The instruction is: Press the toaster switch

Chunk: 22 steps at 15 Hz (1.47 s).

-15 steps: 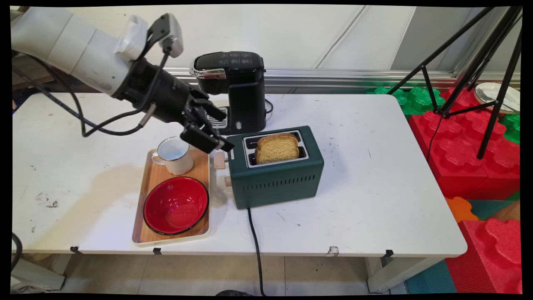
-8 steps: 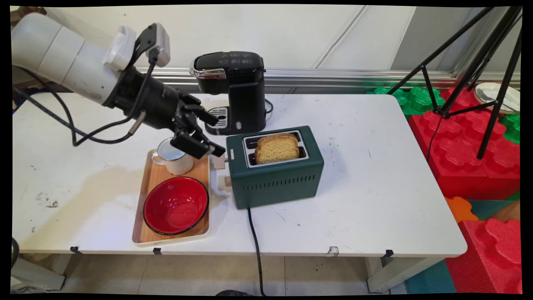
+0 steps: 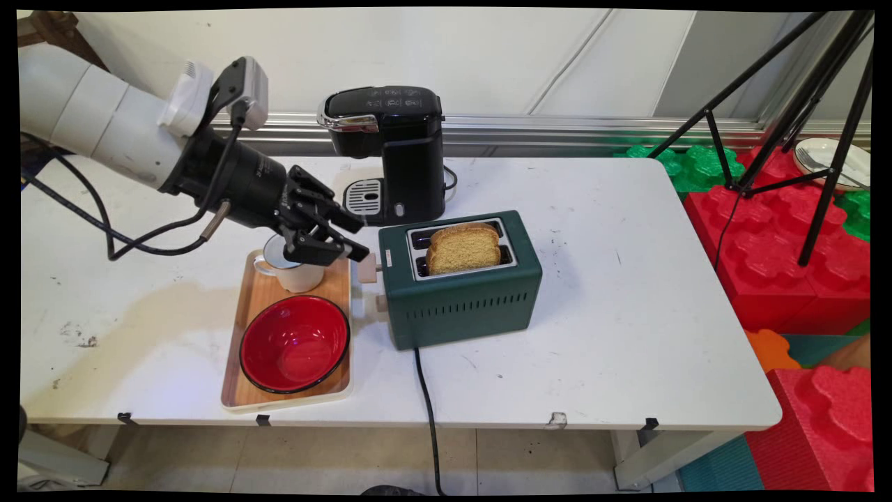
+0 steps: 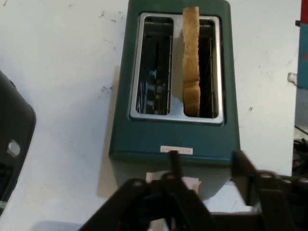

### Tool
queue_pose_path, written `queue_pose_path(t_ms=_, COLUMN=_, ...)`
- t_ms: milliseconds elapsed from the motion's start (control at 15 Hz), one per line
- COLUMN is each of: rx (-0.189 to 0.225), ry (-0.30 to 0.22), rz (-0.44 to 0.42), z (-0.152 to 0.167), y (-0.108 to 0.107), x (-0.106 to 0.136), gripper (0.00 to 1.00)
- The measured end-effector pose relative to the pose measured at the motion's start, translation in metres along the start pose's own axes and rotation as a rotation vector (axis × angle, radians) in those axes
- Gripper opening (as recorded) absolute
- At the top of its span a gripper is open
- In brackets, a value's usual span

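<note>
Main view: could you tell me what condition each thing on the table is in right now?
End effector: open, holding nothing, beside the toaster's end.
Toaster: one slot filled, one empty.
Bread: sticking up out of its slot.
Mug: upright on the tray.
Bowl: upright, empty.
Coffee maker: lid shut.

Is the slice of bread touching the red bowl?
Apart. The main view shows the bread slice standing in the green toaster, while the red bowl sits on the wooden tray beside it.

1 toaster (image 3: pixel 460 293) w/ 1 bread slice (image 3: pixel 465 247), 1 coffee maker (image 3: pixel 394 150), 1 mug (image 3: pixel 296 272), 1 red bowl (image 3: pixel 294 343), 1 tray (image 3: pixel 233 390)
</note>
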Motion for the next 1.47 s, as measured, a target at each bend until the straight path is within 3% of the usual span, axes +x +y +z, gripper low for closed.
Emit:
queue_pose_path(t_ms=667, rx=0.019, ry=-0.017, rz=0.008, z=0.005, y=-0.004, x=-0.016, gripper=0.0)
queue_pose_path(t_ms=1467, rx=0.036, ry=-0.029, rz=0.002, z=0.036, y=-0.007, x=-0.028, gripper=0.0)
